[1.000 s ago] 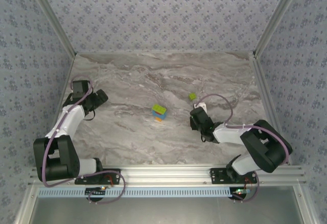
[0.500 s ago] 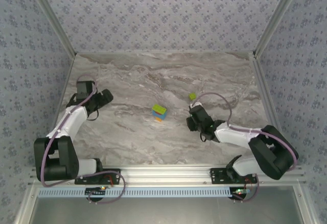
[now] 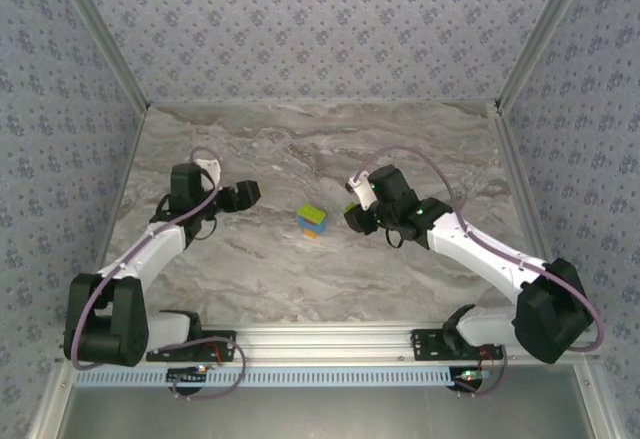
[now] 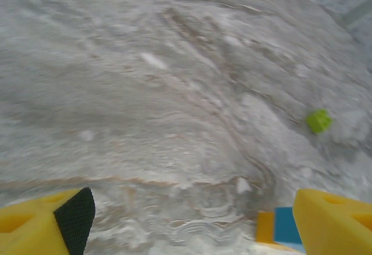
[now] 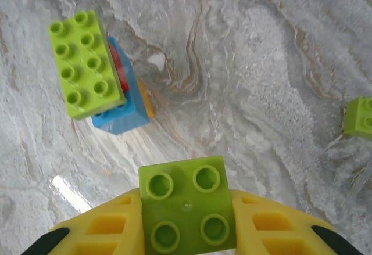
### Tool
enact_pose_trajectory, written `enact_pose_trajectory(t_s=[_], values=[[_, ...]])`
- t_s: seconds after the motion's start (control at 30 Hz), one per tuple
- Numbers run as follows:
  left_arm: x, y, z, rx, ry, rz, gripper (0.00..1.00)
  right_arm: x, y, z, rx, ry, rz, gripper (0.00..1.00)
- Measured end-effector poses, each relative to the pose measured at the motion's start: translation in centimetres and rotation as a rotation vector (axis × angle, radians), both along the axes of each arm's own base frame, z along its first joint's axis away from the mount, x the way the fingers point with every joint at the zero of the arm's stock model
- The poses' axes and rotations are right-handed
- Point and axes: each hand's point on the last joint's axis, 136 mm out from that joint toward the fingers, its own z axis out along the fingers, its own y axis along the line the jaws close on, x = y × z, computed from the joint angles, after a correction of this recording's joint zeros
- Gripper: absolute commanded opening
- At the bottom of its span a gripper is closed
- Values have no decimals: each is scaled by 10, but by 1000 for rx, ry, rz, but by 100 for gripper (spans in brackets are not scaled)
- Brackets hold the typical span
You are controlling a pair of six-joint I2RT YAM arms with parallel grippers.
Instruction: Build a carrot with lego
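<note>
The carrot stack (image 3: 312, 221) stands mid-table: a long lime-green brick (image 5: 87, 63) on top of blue (image 5: 122, 112), with a sliver of red and orange (image 5: 146, 101) beneath. My right gripper (image 3: 353, 215) hovers just right of the stack, shut on a square lime-green lego brick (image 5: 187, 204), studs up between the yellow fingers (image 5: 273, 226). My left gripper (image 3: 250, 194) is left of the stack, open with nothing between its fingers (image 4: 46, 226). The stack's orange and blue edge (image 4: 276, 226) shows by its right finger.
Another small lime-green brick (image 5: 358, 117) lies loose on the marble table (image 3: 250, 269), beyond the stack from the left wrist (image 4: 318, 120). Patterned walls and metal rails (image 3: 515, 174) enclose the table on three sides.
The right arm has swung forward and left to beside the stack, still holding its lime brick. The left arm has reached right toward the stack, its jaws staying open.
</note>
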Motion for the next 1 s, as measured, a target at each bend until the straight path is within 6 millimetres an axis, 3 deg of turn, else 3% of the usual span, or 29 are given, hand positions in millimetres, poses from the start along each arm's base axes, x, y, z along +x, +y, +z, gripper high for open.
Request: enact_pose_trajectory(t_s=[0.13,0.27,0.33,0.53,0.8,1.0], values=[[-27,-39,-2,32,-30,-162,94,-4,-2,-6,-16,27,9,28],[-68,-80,-2,96,-77,-329,96,-5,-4,-8,-21,36,13,28],[-83,-89,-1,118,-96,-373,97,-5,-4,-8,-18,39,12,28],[-89,-85,5,174,-167,-366,97,-6,-4,-8,-9,45,18,28],[-75,-79,-46,358,-95,-359,97,-7,-2,-5,2,44,27,27],[-69,-79,-51,417,-116,-364,97,-9,-2,-7,6,52,39,27]])
